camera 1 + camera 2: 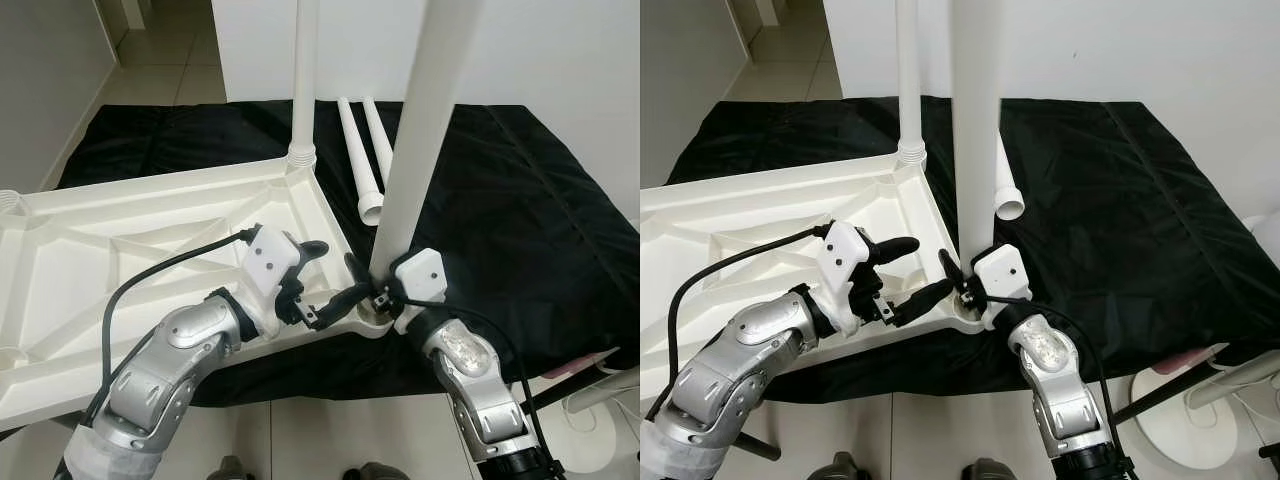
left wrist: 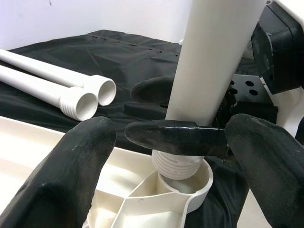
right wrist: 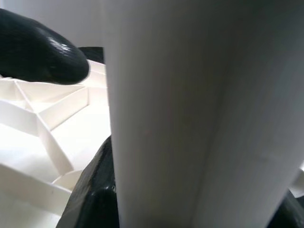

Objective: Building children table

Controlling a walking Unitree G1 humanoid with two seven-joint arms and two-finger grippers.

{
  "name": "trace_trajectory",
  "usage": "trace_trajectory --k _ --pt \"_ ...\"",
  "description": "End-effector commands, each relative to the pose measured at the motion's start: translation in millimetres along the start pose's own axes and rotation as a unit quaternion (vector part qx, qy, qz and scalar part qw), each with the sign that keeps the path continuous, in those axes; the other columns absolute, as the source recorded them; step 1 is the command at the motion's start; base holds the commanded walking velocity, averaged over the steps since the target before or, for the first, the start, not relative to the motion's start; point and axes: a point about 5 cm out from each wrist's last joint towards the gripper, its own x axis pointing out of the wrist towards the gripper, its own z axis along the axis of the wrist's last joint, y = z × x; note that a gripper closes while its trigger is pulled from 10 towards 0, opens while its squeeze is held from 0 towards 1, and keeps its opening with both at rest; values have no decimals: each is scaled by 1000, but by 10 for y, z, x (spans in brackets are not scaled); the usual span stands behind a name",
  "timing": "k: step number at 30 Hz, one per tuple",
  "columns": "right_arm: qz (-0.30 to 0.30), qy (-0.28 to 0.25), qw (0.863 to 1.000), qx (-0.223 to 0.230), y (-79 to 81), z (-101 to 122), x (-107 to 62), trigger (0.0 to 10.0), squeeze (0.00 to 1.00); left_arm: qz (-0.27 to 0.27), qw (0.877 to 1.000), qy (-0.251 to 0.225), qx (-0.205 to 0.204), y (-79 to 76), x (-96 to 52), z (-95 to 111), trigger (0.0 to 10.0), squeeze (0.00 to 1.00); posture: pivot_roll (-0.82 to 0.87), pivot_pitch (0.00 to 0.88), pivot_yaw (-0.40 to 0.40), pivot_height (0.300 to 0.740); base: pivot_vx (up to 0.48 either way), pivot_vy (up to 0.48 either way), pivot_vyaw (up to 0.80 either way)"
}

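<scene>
The right gripper (image 1: 958, 277) has its black fingers (image 2: 175, 135) clamped around the base of a smooth white plastic table leg (image 1: 425, 130), which stands upright with its ribbed, threaded end (image 2: 176, 165) just above the round corner socket (image 2: 192, 183) of the upturned white tabletop (image 1: 130, 240); the leg's upper end is cut off by the top of the eye views. In the right wrist view the leg blocks nearly everything, leaving a rounded black fingertip (image 3: 40, 47) and a patch of the tabletop's ribbed underside. The left gripper (image 1: 318, 285) hovers just beside that corner with its fingers (image 2: 61, 175) spread wide, holding nothing, aimed at the leg's base. A second leg (image 1: 304, 80) stands upright in the far corner socket, its top also out of frame. Two loose legs (image 1: 365, 155), hollow tubes with threaded ends, lie side by side on the wrinkled black cloth (image 1: 520, 210) beyond the tabletop, partly hidden behind the held leg. The tabletop's left part runs out of view, and the cloth lies over a table on a tiled floor (image 1: 300, 440).
</scene>
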Motion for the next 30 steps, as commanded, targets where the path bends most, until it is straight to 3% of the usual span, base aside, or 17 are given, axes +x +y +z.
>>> trace_trajectory --k 1,9,15,24,30 --pt "19 63 998 11 64 -249 -86 10000 0 9 1000 14 0 -2 -1 -33 10000 0 4 46 -7 740 0 0 0" --pt "34 58 998 7 75 -270 -114 10000 0 10 1000 18 0 -2 -11 -35 10000 0 5 49 -6 740 0 0 0" --pt "57 37 998 7 174 -243 -83 10000 0 10 1000 18 3 -5 0 -19 10000 0 13 51 -8 740 0 0 0" --pt "41 9 999 23 224 -193 -50 10000 0 14 1000 15 5 3 15 8 10000 0 20 54 -11 740 0 0 0" --pt "29 -3 999 36 244 -193 -74 10000 0 -32 998 45 10 -50 -108 -82 10000 0 21 60 -11 740 0 0 0"
